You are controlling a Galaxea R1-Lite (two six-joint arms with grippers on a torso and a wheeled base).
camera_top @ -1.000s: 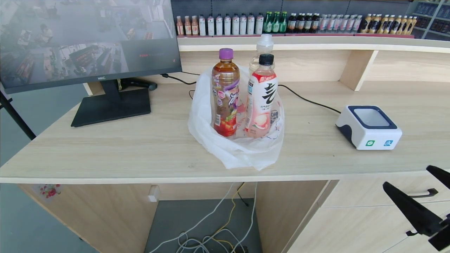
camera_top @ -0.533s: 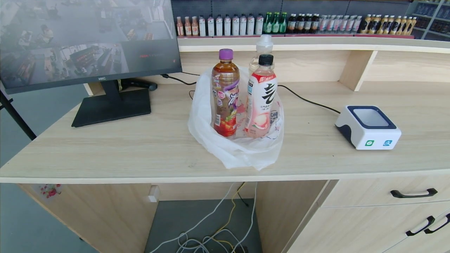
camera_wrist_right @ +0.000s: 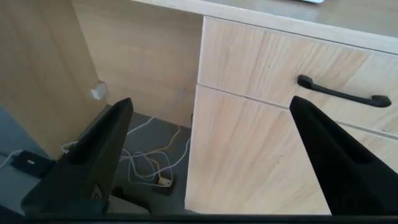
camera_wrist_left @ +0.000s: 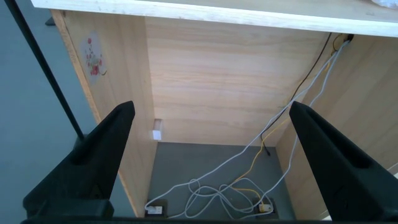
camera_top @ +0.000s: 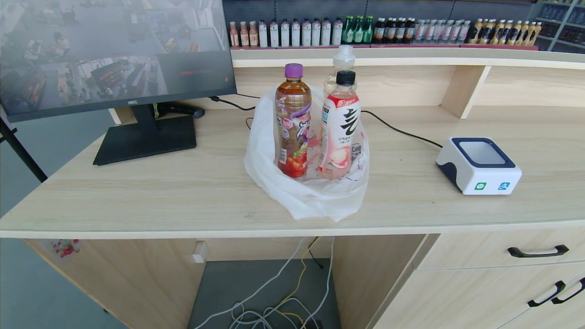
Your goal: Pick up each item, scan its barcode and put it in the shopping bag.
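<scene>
A white plastic shopping bag (camera_top: 315,192) sits mid-counter. Inside it stand a tea bottle with a purple cap (camera_top: 293,121), a pink-and-white bottle with a black cap (camera_top: 339,125) and, behind them, a clear bottle with a white cap (camera_top: 343,61). A white and navy barcode scanner (camera_top: 478,166) rests on the counter to the right. My left gripper (camera_wrist_left: 211,115) hangs open below the counter edge, facing the leg space and its cables. My right gripper (camera_wrist_right: 211,112) is open too, low in front of the drawer front (camera_wrist_right: 298,68).
A monitor (camera_top: 114,50) on a black stand occupies the counter's left rear, with a black handheld device (camera_top: 180,108) behind it. A raised ledge (camera_top: 411,57) runs along the back. Drawers with black handles (camera_top: 538,251) sit under the right side; loose cables (camera_top: 274,306) lie on the floor.
The right gripper, seen a second ago at the lower right of the head view, has dropped out of that view. The bag, bottles and scanner have not moved.
</scene>
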